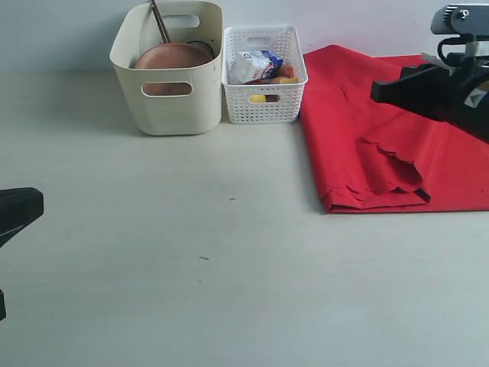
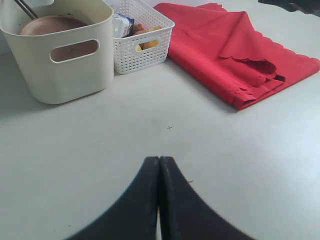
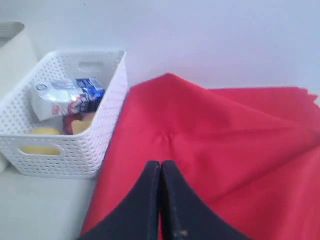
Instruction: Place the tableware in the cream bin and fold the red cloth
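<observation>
The cloth [image 1: 382,145] is plain bright red, the bin [image 1: 172,107] cream, the plate [image 1: 172,55] in it reddish brown, the basket [image 1: 263,107] white lattice, the worktop [image 1: 229,267] pale grey.

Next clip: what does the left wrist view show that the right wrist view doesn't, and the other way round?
Only the left wrist view: the cream bin with the brown plate inside, and the shut left tool. Only the right wrist view: the shut right tool. Both: the white basket holding the blue-and-white packet, and the folded red cloth beside it.
</observation>
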`<state>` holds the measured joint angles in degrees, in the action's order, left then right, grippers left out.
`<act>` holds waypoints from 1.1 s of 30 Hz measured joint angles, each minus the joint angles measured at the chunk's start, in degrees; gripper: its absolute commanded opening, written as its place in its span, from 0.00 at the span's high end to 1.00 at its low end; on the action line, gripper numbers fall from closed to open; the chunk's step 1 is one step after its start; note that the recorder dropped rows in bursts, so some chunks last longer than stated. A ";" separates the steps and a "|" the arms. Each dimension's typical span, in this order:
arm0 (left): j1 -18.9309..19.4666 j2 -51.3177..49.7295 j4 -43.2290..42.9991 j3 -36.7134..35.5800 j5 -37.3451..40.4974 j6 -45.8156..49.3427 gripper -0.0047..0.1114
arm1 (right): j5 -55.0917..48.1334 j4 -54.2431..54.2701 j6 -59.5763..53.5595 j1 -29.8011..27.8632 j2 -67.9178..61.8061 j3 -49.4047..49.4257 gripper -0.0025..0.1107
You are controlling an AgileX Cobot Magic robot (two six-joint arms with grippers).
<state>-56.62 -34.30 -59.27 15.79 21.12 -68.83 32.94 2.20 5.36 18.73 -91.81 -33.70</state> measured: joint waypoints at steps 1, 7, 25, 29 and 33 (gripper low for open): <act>0.00 0.00 0.00 0.00 0.00 0.00 0.95 | 3.01 -1.33 1.24 0.00 0.71 1.70 0.98; 0.00 0.00 0.00 0.00 0.00 -0.12 0.95 | 13.35 -5.78 5.99 0.00 3.33 6.78 0.98; 0.00 8.74 0.00 -6.22 -0.37 -0.12 0.95 | 13.48 -6.41 6.71 0.00 3.58 7.07 0.98; 0.00 11.41 0.00 -7.83 -0.37 -0.12 0.95 | 13.48 -6.41 6.71 0.00 3.58 7.07 0.98; 0.00 14.71 0.00 -9.38 -0.37 -0.12 0.95 | 13.48 -6.41 6.71 0.00 3.58 7.07 0.98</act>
<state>-56.62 -19.60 -59.27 6.41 20.75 -68.95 46.42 -4.21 12.07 18.73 -88.23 -26.63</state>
